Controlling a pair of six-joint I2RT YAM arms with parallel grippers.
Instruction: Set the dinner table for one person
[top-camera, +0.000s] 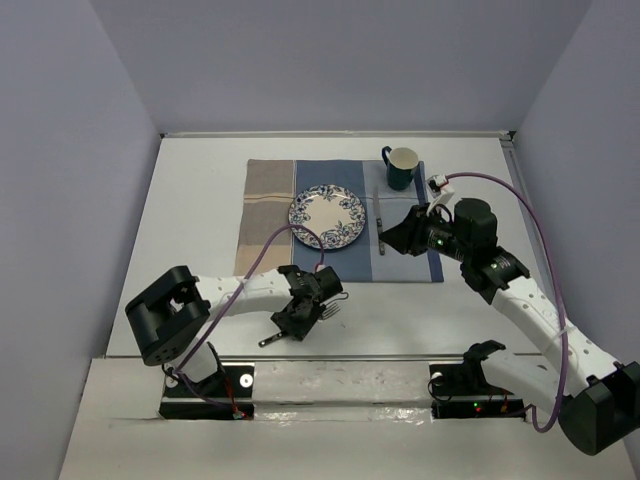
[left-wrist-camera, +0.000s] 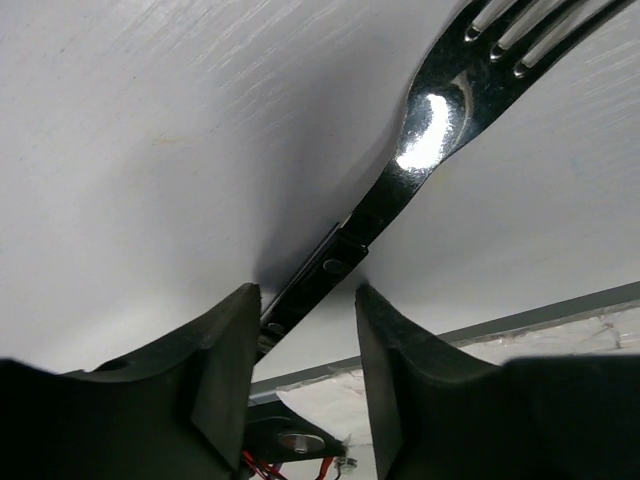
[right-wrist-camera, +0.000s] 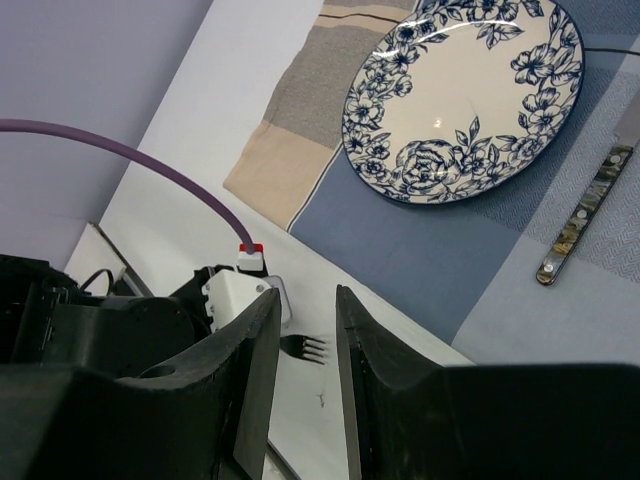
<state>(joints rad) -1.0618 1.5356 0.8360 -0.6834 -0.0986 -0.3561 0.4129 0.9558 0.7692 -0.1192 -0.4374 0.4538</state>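
The dinner table (top-camera: 200, 220) is a white top with lavender walls. A black-handled fork (top-camera: 331, 311) lies on it near the front edge, also in the left wrist view (left-wrist-camera: 430, 130). My left gripper (top-camera: 297, 318) is low over the fork's handle; its jaws (left-wrist-camera: 305, 295) are open, one on each side of the handle, not closed on it. A blue floral plate (top-camera: 327, 217) sits on the checked placemat (top-camera: 270, 200), with a knife (top-camera: 379, 222) to its right. My right gripper (top-camera: 392, 240) is open and empty above the placemat beside the knife.
A teal mug (top-camera: 400, 167) stands at the placemat's far right corner. The right wrist view shows the plate (right-wrist-camera: 465, 95), the knife (right-wrist-camera: 590, 205) and the fork's tines (right-wrist-camera: 305, 347) by the left wrist. A metal rail runs along the table's front edge (top-camera: 330, 357).
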